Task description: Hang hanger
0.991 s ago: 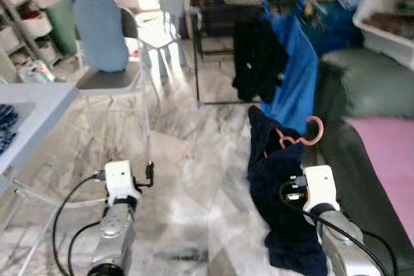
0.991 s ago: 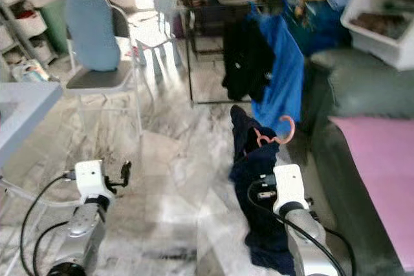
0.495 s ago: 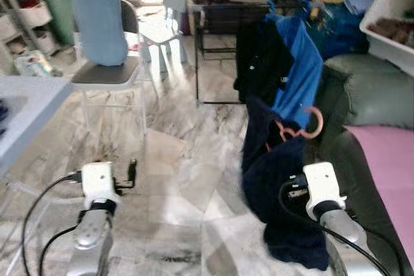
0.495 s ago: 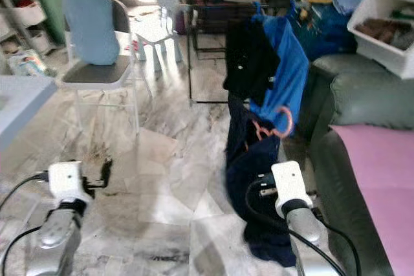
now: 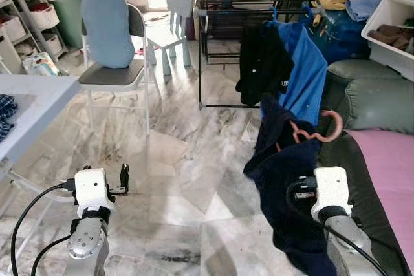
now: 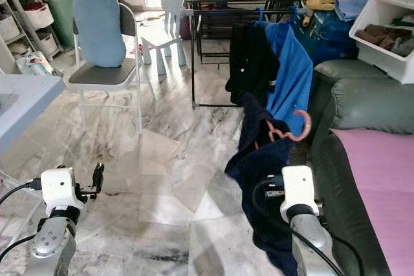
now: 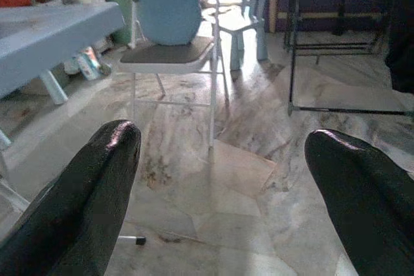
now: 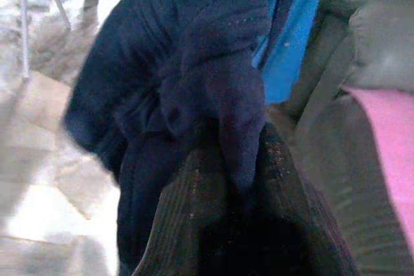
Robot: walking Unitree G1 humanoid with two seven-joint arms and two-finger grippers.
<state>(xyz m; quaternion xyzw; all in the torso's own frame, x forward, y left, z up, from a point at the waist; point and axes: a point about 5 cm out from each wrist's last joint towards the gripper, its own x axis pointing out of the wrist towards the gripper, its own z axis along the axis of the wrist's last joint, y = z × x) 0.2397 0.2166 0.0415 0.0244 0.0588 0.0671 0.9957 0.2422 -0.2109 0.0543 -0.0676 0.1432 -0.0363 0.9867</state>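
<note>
A pink hanger (image 5: 318,133) carries a dark navy garment (image 5: 284,179) that hangs down over the floor beside the sofa. My right gripper (image 8: 242,185) is shut on the cloth below the hanger, and the garment drapes over its fingers and hides them. Its white wrist block (image 5: 331,189) sits just below the hanger's hook. Ahead stands a black drying rack (image 5: 223,11), with a black shirt (image 5: 262,63) and a blue shirt (image 5: 307,72) hanging from its near rail. My left gripper (image 7: 226,139) is open and empty, held low over the marble floor at the left.
A folding chair with a blue cushion (image 5: 110,30) and a small pale child's chair (image 5: 171,21) stand at the back left. A light table edge (image 5: 32,105) lies at the left. A grey-green sofa with a pink cover (image 5: 388,159) runs along the right, with a white bin (image 5: 391,27) above it.
The whole picture has shifted, so the camera has moved and the rack shows more fully. The hanger and garment sit a little further right, and the left gripper higher and further left.
</note>
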